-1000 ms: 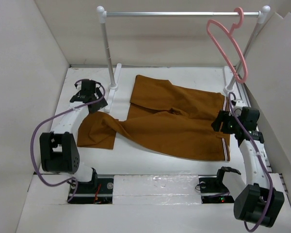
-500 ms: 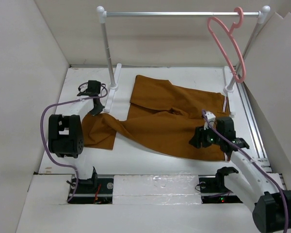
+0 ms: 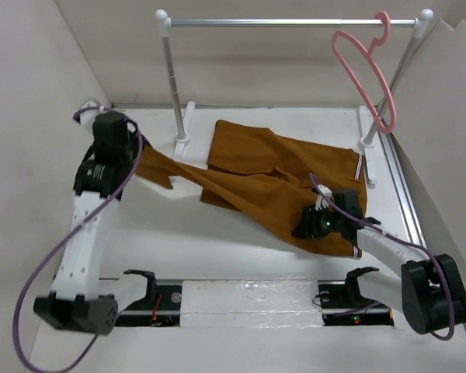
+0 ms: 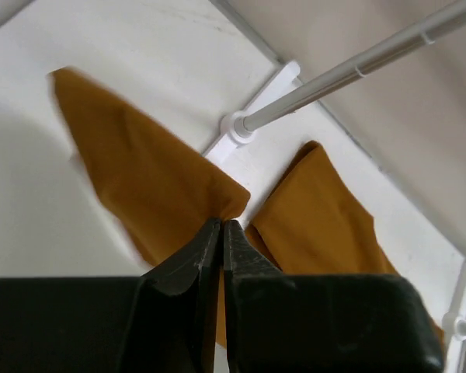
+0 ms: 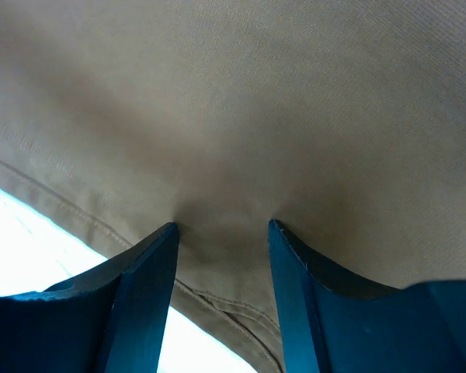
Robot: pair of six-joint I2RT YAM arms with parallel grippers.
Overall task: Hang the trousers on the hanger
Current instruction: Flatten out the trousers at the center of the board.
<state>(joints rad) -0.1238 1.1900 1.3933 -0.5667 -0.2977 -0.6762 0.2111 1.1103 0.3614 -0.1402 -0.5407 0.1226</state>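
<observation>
The rust-brown trousers (image 3: 279,175) lie spread across the table's middle and right. One leg is pulled out to the left and lifted off the surface. My left gripper (image 3: 137,167) is shut on a pinched fold of that leg (image 4: 140,171), its tips (image 4: 223,223) closed together on the cloth. My right gripper (image 3: 304,227) is low over the trousers' near right part. Its jaws (image 5: 221,227) stand apart, tips pressing into the cloth (image 5: 256,93) beside a stitched seam. The pink hanger (image 3: 387,29) hangs by its hook at the rail's right end, away from both grippers.
The silver-and-white clothes rail (image 3: 295,23) spans the back, its left post (image 4: 334,78) and foot just beyond the lifted leg. White walls close in the left, right and back. Bare white table (image 3: 217,241) lies in front of the trousers.
My left gripper shut on the trouser leg, then rose and pulled it up and back-left. My right gripper moved left and nearer, down onto the trousers, its jaws narrowing a little.
</observation>
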